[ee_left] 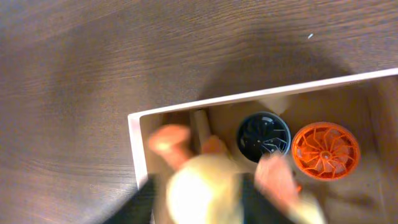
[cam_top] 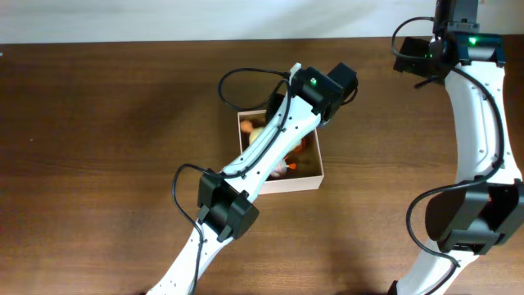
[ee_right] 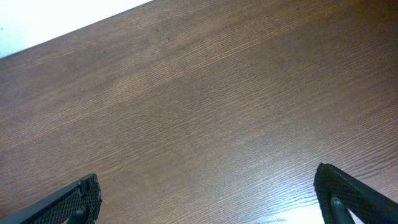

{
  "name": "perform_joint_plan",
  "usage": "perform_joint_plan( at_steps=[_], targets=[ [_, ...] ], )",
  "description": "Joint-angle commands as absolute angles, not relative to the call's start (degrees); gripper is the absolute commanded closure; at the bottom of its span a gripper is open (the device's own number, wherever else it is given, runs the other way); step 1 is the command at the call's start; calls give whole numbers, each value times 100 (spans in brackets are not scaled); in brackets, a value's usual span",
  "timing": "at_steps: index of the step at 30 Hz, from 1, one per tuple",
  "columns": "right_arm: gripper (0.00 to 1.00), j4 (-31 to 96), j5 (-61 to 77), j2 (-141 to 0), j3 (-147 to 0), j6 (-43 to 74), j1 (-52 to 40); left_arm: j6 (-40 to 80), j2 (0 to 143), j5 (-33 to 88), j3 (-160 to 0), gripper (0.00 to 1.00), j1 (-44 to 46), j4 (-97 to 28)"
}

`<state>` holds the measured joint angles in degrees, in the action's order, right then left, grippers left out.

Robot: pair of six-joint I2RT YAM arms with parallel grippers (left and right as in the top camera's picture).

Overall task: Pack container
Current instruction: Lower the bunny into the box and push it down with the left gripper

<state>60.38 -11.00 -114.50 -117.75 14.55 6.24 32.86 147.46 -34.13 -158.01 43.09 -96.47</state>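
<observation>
Dark wood table (cam_top: 98, 164), left end effector (ee_left: 202, 208) releasing yellow toy (ee_left: 199, 180), right end effector (ee_right: 214, 199) spread

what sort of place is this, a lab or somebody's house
Most likely a robotics lab or test bench, hardly a home: a cabled white left arm and right arm work at a wooden table holding a small container of plastic toys.

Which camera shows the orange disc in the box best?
The left wrist view: the orange disc lies in plain sight beside a black disc inside the box. Overhead, the left arm covers most of the box; the orange disc cannot be made out. The right wrist view shows only table.
</observation>
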Motion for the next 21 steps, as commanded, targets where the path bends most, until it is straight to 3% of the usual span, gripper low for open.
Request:
perform_joint_plan(
  at_steps=[1, 16, 21],
  targets=[
    [1, 6040, -1092, -11469, -11839, 1433, 642, 3343, 14669, -3516, -15760, 7, 4287, -9649],
    [1, 6040, -1092, -11469, -11839, 1435, 642, 3343, 14667, -3402, -15760, 8, 4285, -9581],
    [1, 6040, -1092, -11469, -11839, 1435, 642, 3343, 14831, -3238, -15747, 36, 4230, -9135]
  ],
)
